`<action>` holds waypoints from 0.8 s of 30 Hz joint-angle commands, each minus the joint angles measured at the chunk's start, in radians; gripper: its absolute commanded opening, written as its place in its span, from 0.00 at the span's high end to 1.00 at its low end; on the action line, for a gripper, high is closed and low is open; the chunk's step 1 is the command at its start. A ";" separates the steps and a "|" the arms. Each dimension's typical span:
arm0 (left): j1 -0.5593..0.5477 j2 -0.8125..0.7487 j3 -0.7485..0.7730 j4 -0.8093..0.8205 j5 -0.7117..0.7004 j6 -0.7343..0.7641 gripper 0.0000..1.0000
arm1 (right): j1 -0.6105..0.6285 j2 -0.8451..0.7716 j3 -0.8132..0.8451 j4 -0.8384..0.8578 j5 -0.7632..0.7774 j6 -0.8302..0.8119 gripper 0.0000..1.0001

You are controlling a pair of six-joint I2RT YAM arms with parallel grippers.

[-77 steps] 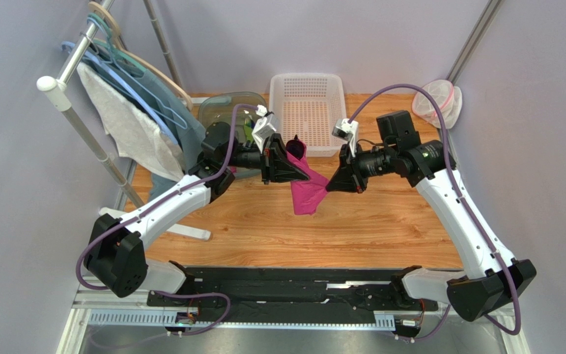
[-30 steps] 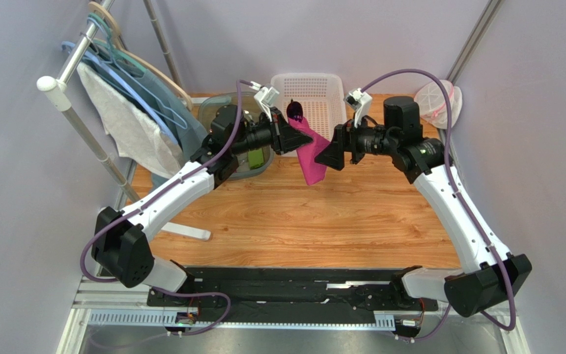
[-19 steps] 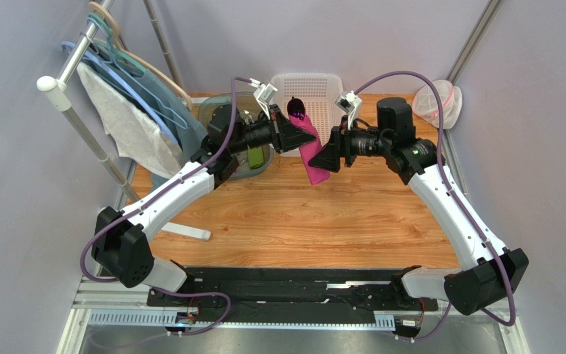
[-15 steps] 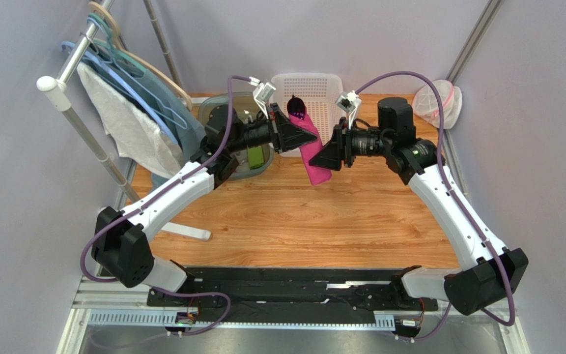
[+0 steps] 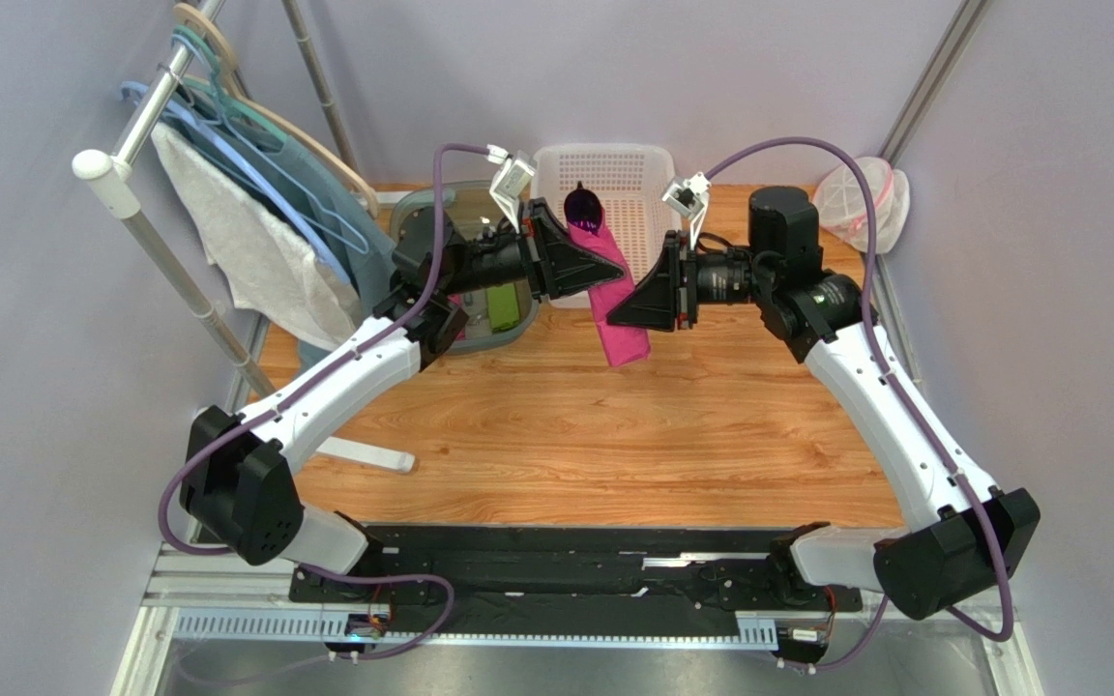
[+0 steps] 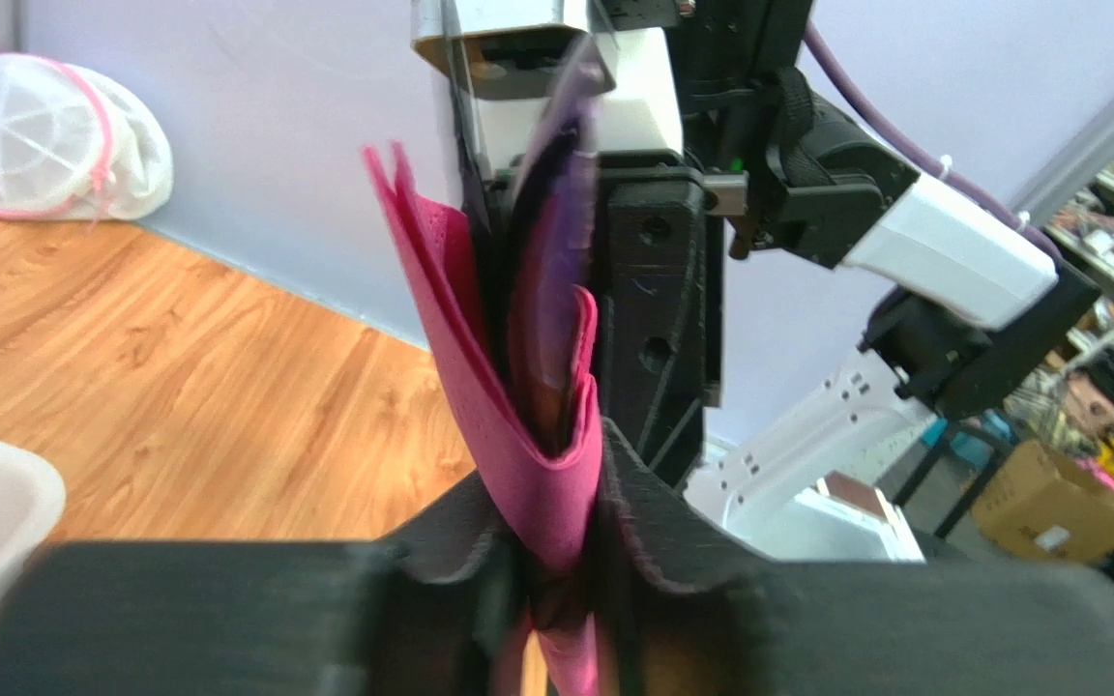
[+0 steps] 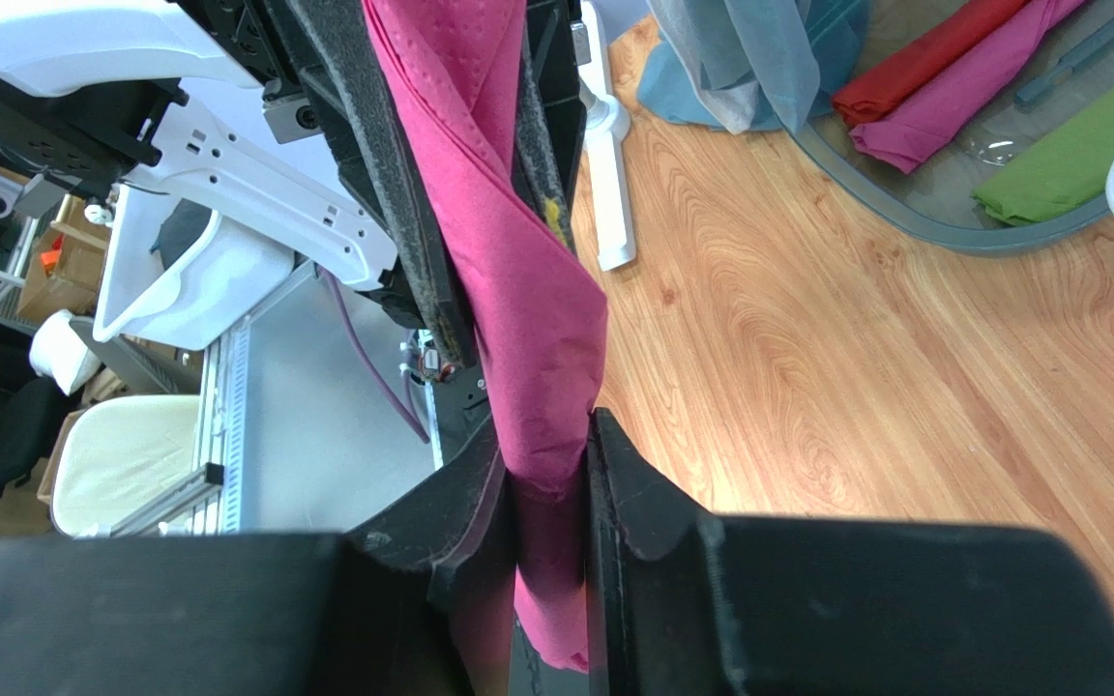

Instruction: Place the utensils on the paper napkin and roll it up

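We have the left gripper (image 6: 560, 558) closed tight on the folded paper napkin (image 6: 479, 348), with the purple spoon (image 6: 556, 261) rising from the fold beyond its fingertips. The right gripper (image 7: 549, 486), facing it, pinches the same napkin just beside it.

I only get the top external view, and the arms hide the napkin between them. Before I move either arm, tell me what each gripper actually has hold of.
Observer: In the left wrist view, the left gripper is shut on the folded paper napkin, pinching its lower fold.
Operator: Confirm where the spoon sits.
Observer: The purple spoon stands inside the fold, with its top poking above the paper.
Operator: Now report the right side.
Observer: In the right wrist view, the right gripper is shut on the same napkin, which runs on past its fingers.
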 commanded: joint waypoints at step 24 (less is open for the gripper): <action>0.053 -0.003 0.093 0.040 -0.112 -0.237 0.40 | -0.014 -0.002 0.006 0.469 0.054 0.365 1.00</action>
